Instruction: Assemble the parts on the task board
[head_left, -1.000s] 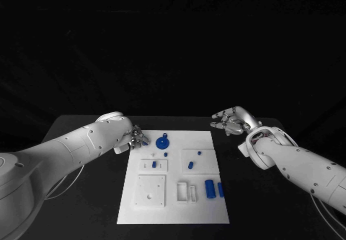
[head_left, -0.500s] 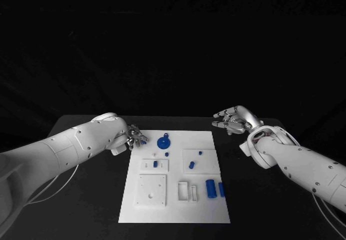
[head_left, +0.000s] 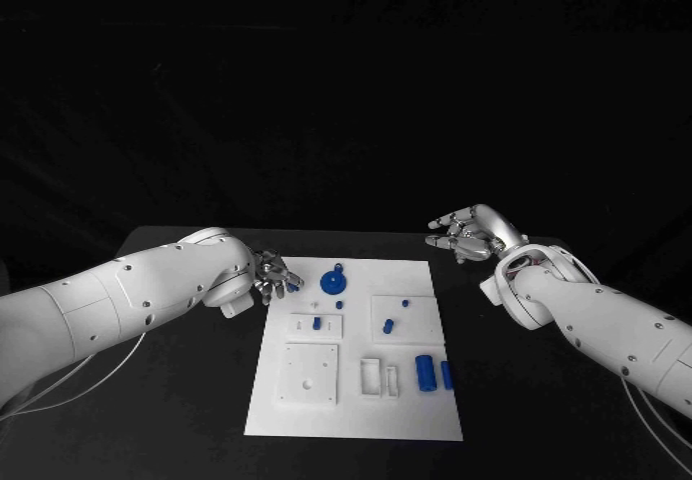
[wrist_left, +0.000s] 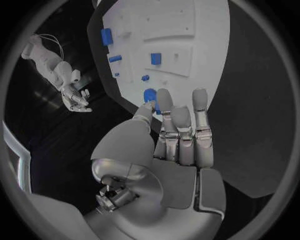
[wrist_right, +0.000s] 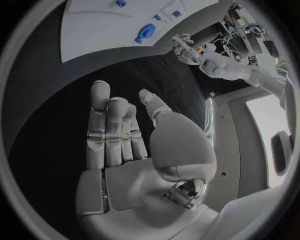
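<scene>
Task board: the white task board (head_left: 356, 400) lies in the middle of the black table (head_left: 173, 400), long side running away from the robot.
Round part: a blue disc-shaped part (head_left: 335, 283) with a small knob lies at the board's far end, near its left edge.
Small parts: a short blue peg (head_left: 387, 325) and a tiny blue stud (head_left: 405, 302) sit on the raised block right of the board's middle; another small blue peg (head_left: 315, 324) stands in the block to its left.
Cylinders: two blue cylinders (head_left: 426, 370) lie side by side near the board's right edge, nearer the robot.
Slotted block: a white block with two upright slots (head_left: 381, 377) sits just left of the cylinders, apparently unfilled.
Square plate: a white square plate (head_left: 309, 375) at the board's near left shows bare holes.
Left hand: the left hand (head_left: 271, 277) hovers at the board's far left corner, just beside the disc, fingers straight and close together, apparently holding a small blue part.
Right hand: the right hand (head_left: 464, 232) is raised well apart from the board, beyond its far right corner, fingers close together and empty.
Progress: early, by my reading; most parts lie loose and the slots and holes await filling.
Change: over the last second the left hand has risen a little; the other parts lie as they did.
</scene>
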